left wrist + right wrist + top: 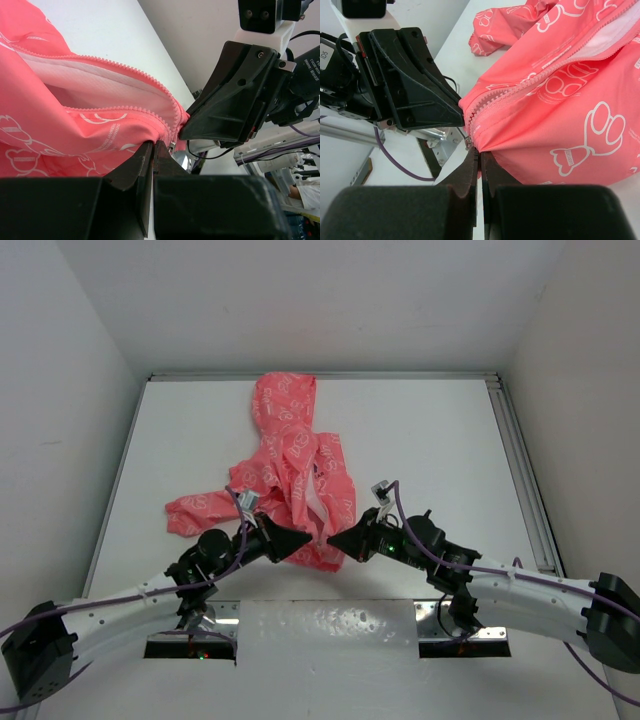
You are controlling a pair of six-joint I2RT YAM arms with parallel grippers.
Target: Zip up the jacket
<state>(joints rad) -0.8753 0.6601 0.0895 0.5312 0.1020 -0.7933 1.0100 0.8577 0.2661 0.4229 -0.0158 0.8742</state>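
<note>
The coral-pink jacket (295, 475) lies on the white table, hood at the far end, a sleeve stretched to the left, bottom hem nearest the arms. Its zipper (125, 107) is open, with white lining showing between the two tooth rows. My left gripper (303, 540) is shut on the hem from the left, pinching fabric (153, 145) beside the small metal slider (172, 146). My right gripper (335, 540) is shut on the hem from the right, right under the zipper's bottom end (480, 152), with the slider (468, 144) at its tips. The two grippers' tips almost touch.
White walls close in the table on the left, far and right sides. A metal rail (522, 470) runs along the right edge. Metal mounting plates (330, 625) lie at the near edge between the arm bases. Purple cables run along both arms.
</note>
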